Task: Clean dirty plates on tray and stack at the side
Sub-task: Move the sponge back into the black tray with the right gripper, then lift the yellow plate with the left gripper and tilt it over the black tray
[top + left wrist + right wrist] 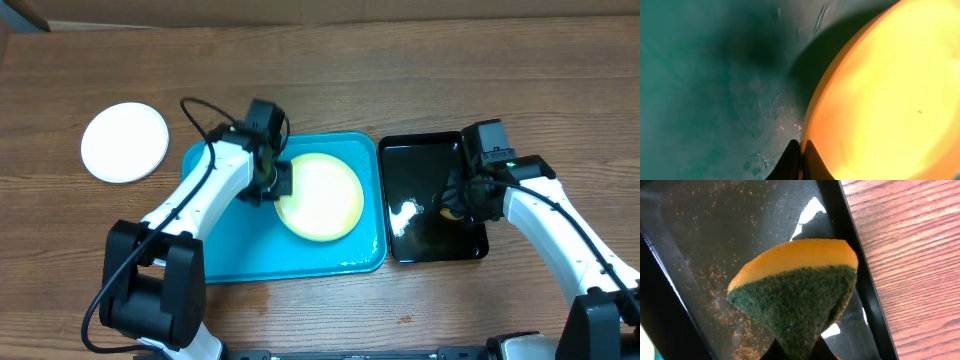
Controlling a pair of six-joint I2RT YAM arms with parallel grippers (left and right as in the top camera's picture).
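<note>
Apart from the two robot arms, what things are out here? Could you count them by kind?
Plates: 2 (white plate, yellow plate)
Trays: 2 (turquoise tray, black tray)
Sponges: 1 (sponge)
Total: 5

— What is lying on the wooden table (400,80)?
— A large turquoise rectangular plastic tray (230,250) is sitting mid-table, carrying a pale yellow round plate (322,197). A white round plate (124,142) is resting well to its left.
— And the arms?
— The left gripper (272,180) is touching the yellow plate's left rim. The right gripper (462,200) is hanging over a glossy black narrow tray (420,165) just right of the turquoise one, with a small yellow piece (450,212) showing at it.
</note>
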